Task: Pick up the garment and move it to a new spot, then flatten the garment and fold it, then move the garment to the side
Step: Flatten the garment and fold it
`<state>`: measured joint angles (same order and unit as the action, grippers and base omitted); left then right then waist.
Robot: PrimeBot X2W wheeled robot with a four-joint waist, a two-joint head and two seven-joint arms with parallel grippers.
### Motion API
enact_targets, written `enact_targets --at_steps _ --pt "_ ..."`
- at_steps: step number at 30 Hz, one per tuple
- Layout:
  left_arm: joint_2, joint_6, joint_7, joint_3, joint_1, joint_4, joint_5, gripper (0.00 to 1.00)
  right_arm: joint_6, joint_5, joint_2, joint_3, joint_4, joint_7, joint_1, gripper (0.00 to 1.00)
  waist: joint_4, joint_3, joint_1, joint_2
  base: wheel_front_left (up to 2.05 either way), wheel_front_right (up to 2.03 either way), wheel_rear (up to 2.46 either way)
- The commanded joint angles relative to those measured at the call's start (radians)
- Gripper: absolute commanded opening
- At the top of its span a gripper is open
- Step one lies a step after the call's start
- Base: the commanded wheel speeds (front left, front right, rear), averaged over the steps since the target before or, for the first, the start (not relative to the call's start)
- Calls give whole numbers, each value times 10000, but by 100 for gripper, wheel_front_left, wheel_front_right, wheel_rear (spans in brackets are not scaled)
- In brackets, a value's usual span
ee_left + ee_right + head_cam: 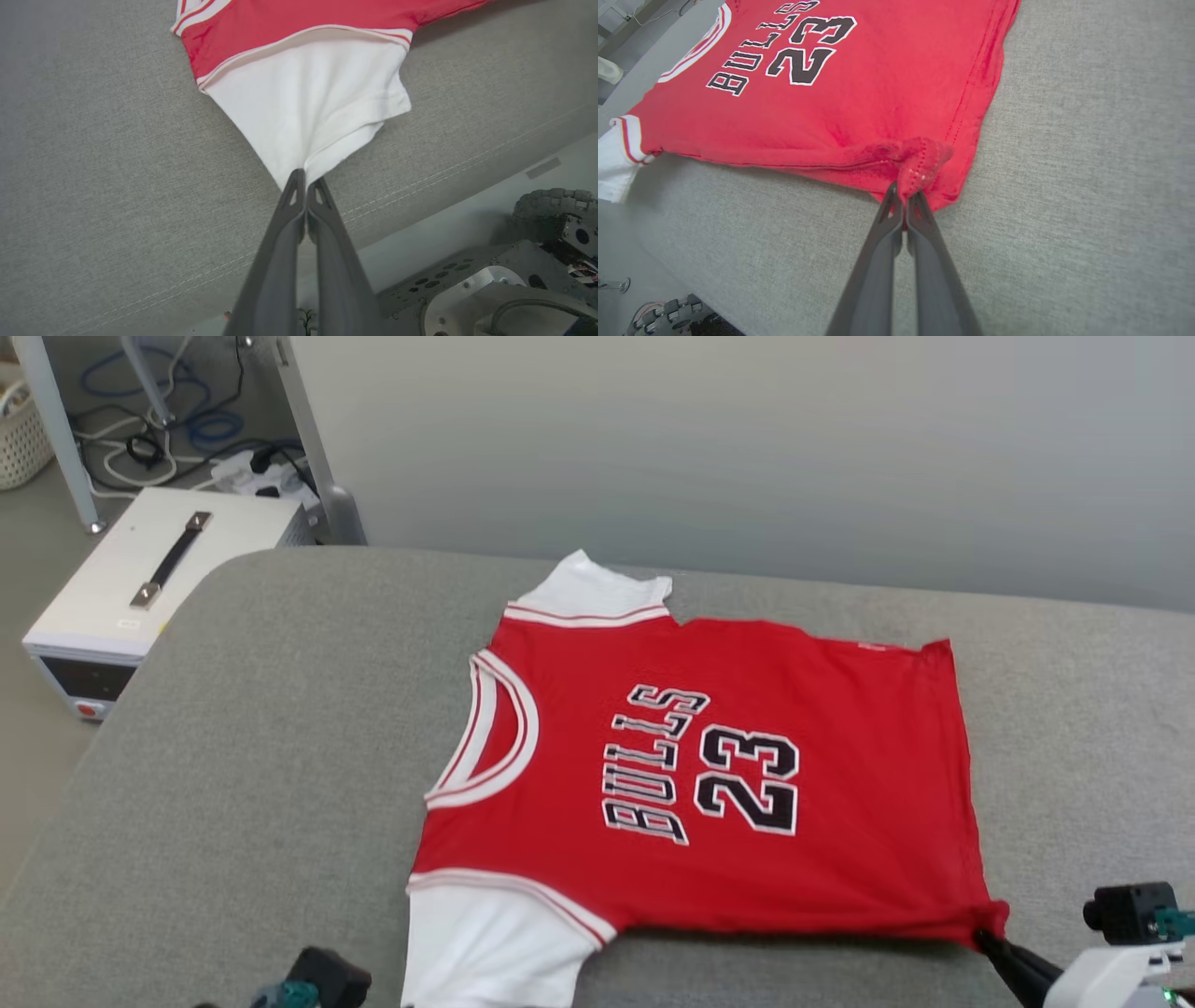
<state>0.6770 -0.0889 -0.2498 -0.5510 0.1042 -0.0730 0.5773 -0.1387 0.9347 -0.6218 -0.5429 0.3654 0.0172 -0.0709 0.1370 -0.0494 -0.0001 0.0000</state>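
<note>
The garment, a red jersey with white sleeves and black "BULLS 23" lettering, lies spread face up on the grey cushioned surface, collar toward the left. My left gripper is shut on the edge of the near white sleeve, pulling it into a point. My right gripper is shut on the bunched near hem corner of the garment; in the head view its dark fingers meet that corner at the lower right.
The surface's front edge and the robot's base with a wheel lie just behind my left gripper. On the floor at the far left stand a white box with a handle, cables and metal frame legs. A pale wall backs the surface.
</note>
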Motion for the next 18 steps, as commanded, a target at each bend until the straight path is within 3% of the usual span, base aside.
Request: enact_targets --at_steps 1,8,18 --pt "193 111 -172 -2 370 -240 215 0 80 159 -89 149 -209 120 365 0 -101 -282 1 0 0 0 0" --pt "611 290 -519 109 956 -1155 596 0 80 30 -218 884 -1237 539 1467 0 -190 -271 1 0 0 0 0" --pt "653 283 -380 571 -415 -1553 302 0 80 -535 169 2380 -2726 1461 1629 0 -360 386 1 0 0 0 0"
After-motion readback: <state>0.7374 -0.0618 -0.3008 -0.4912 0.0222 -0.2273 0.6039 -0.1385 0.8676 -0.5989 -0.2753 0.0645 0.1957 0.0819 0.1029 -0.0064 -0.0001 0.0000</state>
